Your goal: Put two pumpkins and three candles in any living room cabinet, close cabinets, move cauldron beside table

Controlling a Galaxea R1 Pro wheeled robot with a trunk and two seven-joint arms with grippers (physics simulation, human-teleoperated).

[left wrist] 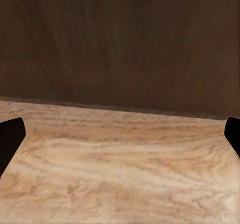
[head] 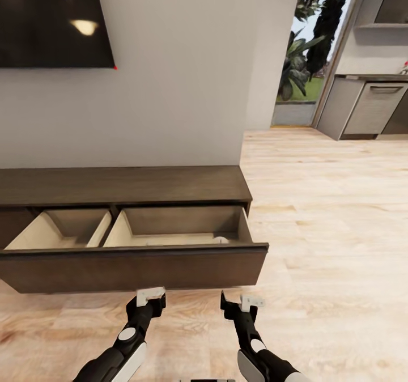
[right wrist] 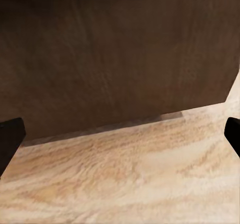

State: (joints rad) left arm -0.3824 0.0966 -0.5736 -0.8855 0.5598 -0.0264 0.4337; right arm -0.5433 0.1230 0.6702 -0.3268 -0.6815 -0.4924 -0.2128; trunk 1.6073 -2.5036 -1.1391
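Cabinet [head: 124, 185] against the grey wall [head: 181, 87], dark brown, long and low, flat top bare. Wide drawer [head: 136, 266] pulled out toward the robot, beige interior split in two compartments; a pale flat shape on the floor of the right compartment, too faint to name. Drawer front just ahead of both arms, seen close and dark in the left wrist view [left wrist: 120, 44] and the right wrist view [right wrist: 115, 54], hanging above the light wood floor [head: 328, 212]. Left gripper [head: 151, 297] low before the drawer front, fingers spread wide, nothing between them. Right gripper [head: 242, 302] just beside it, near the drawer's right end, likewise spread and empty. Black screen [head: 54, 19] on the wall above the cabinet. Grey kitchen units [head: 368, 107] well apart at far right, plants [head: 300, 59] beyond a glass opening.
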